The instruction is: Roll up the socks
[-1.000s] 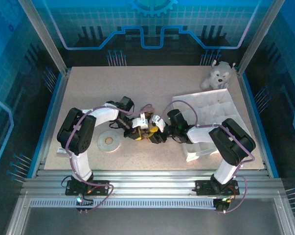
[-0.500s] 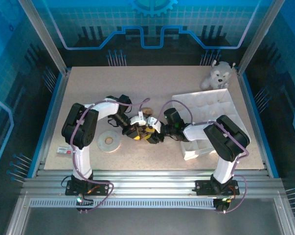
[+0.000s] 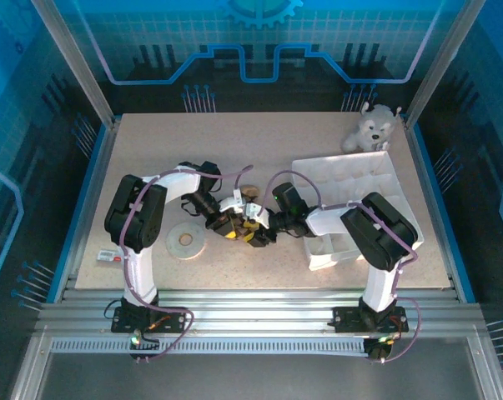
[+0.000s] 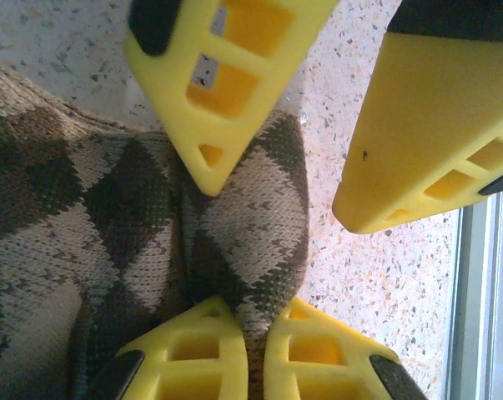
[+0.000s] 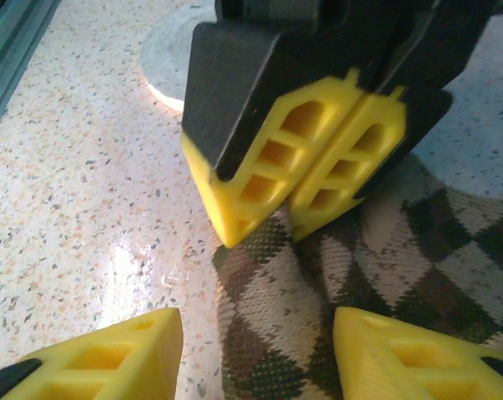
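A brown-and-tan argyle sock (image 4: 109, 217) lies bunched on the speckled table. My left gripper (image 4: 255, 321) is shut on a fold at the sock's edge, the fabric pinched between its yellow fingertips. My right gripper (image 5: 255, 350) is open, with one finger on each side of the same sock (image 5: 376, 258) and not touching it. In the right wrist view the left gripper (image 5: 289, 229) pinches the fabric just ahead. From above, the left gripper (image 3: 234, 223) and the right gripper (image 3: 261, 232) meet tip to tip at mid-table, with a tan bit of sock (image 3: 248, 192) behind them.
A roll of tape (image 3: 184, 240) lies left of the grippers. A white compartment tray (image 3: 376, 171) stands on the right, under the right arm. A grey-white plush dog (image 3: 372, 127) sits at the back right corner. A small card (image 3: 109, 255) lies near the left edge.
The right gripper has shifted a little to the left, with the grippers still close together. The left stays shut on the sock and the right stays open.
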Motion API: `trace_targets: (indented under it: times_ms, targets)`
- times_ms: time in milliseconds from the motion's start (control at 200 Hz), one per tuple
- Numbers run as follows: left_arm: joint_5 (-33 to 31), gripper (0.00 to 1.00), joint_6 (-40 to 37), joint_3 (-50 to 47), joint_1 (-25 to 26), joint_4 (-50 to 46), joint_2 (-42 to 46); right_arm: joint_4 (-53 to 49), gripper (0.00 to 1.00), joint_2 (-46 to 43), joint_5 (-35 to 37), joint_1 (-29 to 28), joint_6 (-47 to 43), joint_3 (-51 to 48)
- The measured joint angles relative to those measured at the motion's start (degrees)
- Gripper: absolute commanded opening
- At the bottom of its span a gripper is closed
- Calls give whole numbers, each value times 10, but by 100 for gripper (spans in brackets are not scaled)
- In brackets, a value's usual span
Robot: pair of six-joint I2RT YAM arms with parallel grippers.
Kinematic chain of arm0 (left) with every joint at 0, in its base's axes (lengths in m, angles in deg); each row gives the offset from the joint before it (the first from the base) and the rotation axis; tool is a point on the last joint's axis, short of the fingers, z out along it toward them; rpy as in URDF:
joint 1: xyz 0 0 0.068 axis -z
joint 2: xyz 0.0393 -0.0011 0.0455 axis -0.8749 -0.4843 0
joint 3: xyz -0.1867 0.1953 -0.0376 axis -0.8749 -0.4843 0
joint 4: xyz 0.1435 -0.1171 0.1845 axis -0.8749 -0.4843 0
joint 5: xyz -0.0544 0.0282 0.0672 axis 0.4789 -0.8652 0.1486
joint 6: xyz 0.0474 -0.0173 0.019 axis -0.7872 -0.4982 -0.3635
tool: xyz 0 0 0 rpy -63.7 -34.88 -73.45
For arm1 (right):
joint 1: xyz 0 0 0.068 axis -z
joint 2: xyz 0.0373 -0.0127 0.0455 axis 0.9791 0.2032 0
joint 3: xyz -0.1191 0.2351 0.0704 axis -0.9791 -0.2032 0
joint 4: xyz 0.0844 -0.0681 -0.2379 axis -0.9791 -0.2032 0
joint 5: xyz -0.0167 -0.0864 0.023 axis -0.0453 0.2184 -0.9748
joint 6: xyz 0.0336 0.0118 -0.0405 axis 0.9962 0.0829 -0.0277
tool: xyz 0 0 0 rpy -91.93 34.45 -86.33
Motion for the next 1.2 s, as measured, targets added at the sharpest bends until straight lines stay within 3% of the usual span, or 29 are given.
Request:
trace_targets:
  times_ms: [125, 245, 435, 610, 690, 866, 951, 1201]
  targets:
    - [1, 0, -7, 0, -3, -2, 0, -17, 47, 2, 17, -9, -13, 9]
    - [5, 0, -9, 0, -7, -4, 0, -23, 36, 4, 50, -23, -24, 12]
    - [3, 0, -12, 0, -12, -12, 0, -25, 0, 4, 106, -45, -38, 14]
    - [5, 14, -5, -38, -24, 30, 24, -97, 0, 5, 140, -56, -36, 63]
    - [5, 20, 15, -73, -33, 72, 52, -155, 0, 10, 132, -59, -35, 99]
    - [-6, 24, 76, -138, -47, 160, 110, -254, 0, 33, 93, -59, -32, 168]
    - [-22, 34, 109, -167, -51, 199, 134, -297, 0, 47, 76, -59, -30, 197]
    - [-76, 35, 188, -218, -65, 297, 226, -392, 0, 90, 47, -56, 22, 261]
